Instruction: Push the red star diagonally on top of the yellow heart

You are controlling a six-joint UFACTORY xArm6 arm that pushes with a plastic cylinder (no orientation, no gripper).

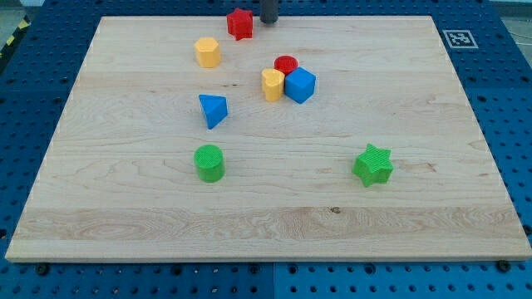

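A: One wide wooden counter (465, 208) carrying everything, so starting there: placing the red star (240, 23) right at the view's top edge, well apart from the yellow heart (272, 85), lower down and toward the view's right.

B: Reading the heart's surroundings next?

A: Yes. Seeing a blue cube (300, 85) pressing against its right side and a red cylinder (286, 63) touching its upper right. Judging the heart's upper left to be the free diagonal spot.

B: And locating my tip?

A: Spotting my tip (268, 21) just beside the star on the view's right, seemingly not touching it. Probably needing to circle round to the star's upper left first, then pushing down and rightward in short strokes. Aiming through the star's middle to avoid spinning it, and stopping before nudging the heart or the cylinder. Also minding the yellow pentagon-like block (207, 51) lying left of that path.

B: Checking the pincer?

A: Finding no pincer on this arm, only a bare dark rod (268, 7). Holding nothing, and being unable to tell any opening.

B: Counting now?

A: Counting eight blocks, largest group first:
- three clumped together: heart, cube and cylinder
- five standing alone

By colour:
- two red
- two yellow
- two blue, adding a blue triangular block (213, 110)
- two green, namely a green cylinder (209, 162) and a green star (372, 164)

Ending with one rod and one tip.
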